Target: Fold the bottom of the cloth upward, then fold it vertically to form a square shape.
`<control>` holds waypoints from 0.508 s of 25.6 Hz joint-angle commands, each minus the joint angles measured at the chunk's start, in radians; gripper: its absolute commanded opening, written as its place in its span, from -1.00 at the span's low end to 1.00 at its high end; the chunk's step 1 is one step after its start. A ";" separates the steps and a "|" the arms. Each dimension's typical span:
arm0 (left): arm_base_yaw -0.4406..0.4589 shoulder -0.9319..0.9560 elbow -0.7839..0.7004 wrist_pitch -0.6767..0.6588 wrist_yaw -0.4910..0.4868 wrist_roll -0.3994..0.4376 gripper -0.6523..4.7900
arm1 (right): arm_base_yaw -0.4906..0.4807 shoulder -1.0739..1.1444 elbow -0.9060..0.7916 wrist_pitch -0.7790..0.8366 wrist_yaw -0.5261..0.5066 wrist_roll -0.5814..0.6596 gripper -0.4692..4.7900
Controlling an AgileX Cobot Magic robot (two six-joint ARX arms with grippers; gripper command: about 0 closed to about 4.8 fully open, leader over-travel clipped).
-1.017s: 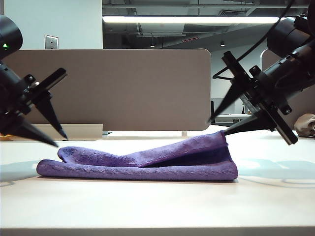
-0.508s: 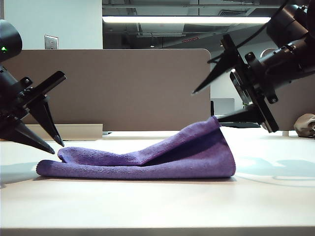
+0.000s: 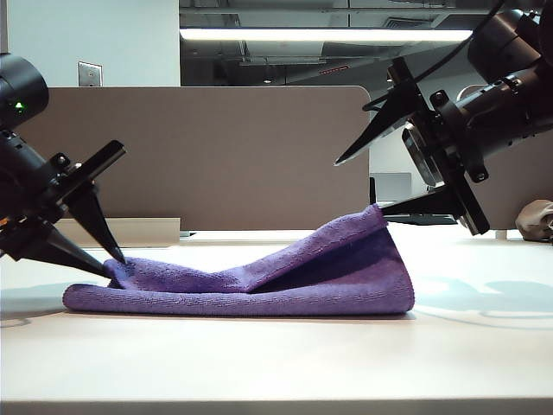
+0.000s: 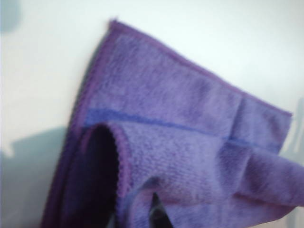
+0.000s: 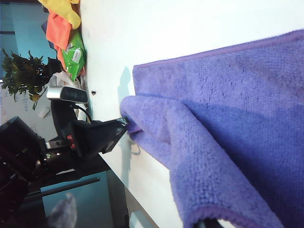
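Purple towel [image 3: 259,285] lies mid-table, only partly folded. My right gripper [image 3: 359,186], upper right, jaws spread, lower finger under the raised corner. My left gripper [image 3: 115,264], jaws apart, at the left end. Vertical fold remains

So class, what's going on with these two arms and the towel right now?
Two robot arms are folding a purple cloth on a white table. The bottom is still being folded up, so it lies only partly doubled. The right gripper is open at the raised right corner, its lower finger touching the cloth there. The left gripper has its fingertips at the cloth's left end; whether it grips is unclear.
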 commanded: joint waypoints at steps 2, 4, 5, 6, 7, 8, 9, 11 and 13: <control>0.000 0.019 0.003 0.020 0.032 -0.022 -0.60 | 0.000 -0.003 0.002 0.002 -0.008 -0.001 0.38; 0.000 0.023 0.003 0.037 0.047 -0.023 -0.72 | 0.000 -0.003 0.002 -0.005 -0.016 -0.015 0.38; 0.000 0.022 0.003 0.057 0.058 -0.043 -0.72 | 0.000 -0.003 0.002 -0.013 -0.024 -0.026 0.38; 0.000 0.022 0.003 0.095 0.086 -0.081 -0.73 | 0.000 -0.003 0.002 -0.029 -0.029 -0.048 0.38; 0.000 0.022 0.003 0.117 0.098 -0.099 -0.78 | 0.000 -0.003 0.002 -0.041 -0.029 -0.059 0.38; 0.000 0.022 0.003 0.147 0.105 -0.129 -0.78 | 0.000 -0.003 0.002 -0.053 -0.029 -0.066 0.38; 0.000 0.022 0.003 0.198 0.122 -0.180 -0.78 | 0.000 -0.003 0.002 -0.075 -0.028 -0.087 0.38; 0.000 0.023 0.003 0.257 0.137 -0.243 -0.78 | 0.000 -0.003 0.002 -0.106 -0.026 -0.121 0.38; 0.000 0.022 0.003 0.303 0.141 -0.283 -0.78 | 0.000 -0.003 0.002 -0.139 -0.016 -0.156 0.38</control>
